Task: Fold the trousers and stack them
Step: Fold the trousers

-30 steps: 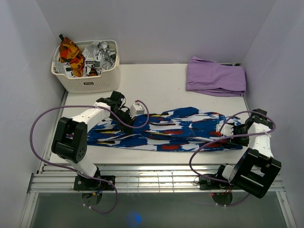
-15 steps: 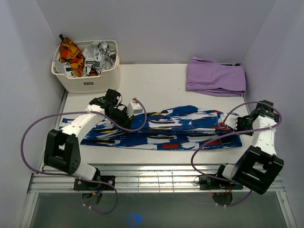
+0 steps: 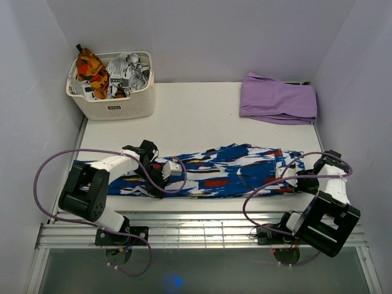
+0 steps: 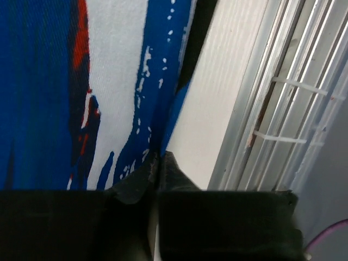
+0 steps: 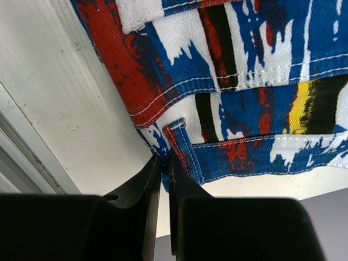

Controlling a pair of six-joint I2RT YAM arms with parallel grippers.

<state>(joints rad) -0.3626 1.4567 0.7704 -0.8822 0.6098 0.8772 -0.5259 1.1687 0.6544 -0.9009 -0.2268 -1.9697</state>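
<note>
noted trousers (image 3: 233, 170) lying stretched left to right along the near edge of the table (image 3: 202, 116). found left gripper (image 4: 158, 162) pinched tight on the near edge of the cloth, toward its left end. found right gripper (image 5: 165, 159) closed to a sliver on the waistband corner at the right end. logged basket (image 3: 113, 107) of clothes far left, lilac garment (image 3: 278, 98) far right.

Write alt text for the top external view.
Blue brush-stroke trousers lie stretched along the table's near edge, pinched by the left gripper partway along and the right gripper at the right end. A white basket of printed clothes sits far left, a lilac garment far right.
</note>
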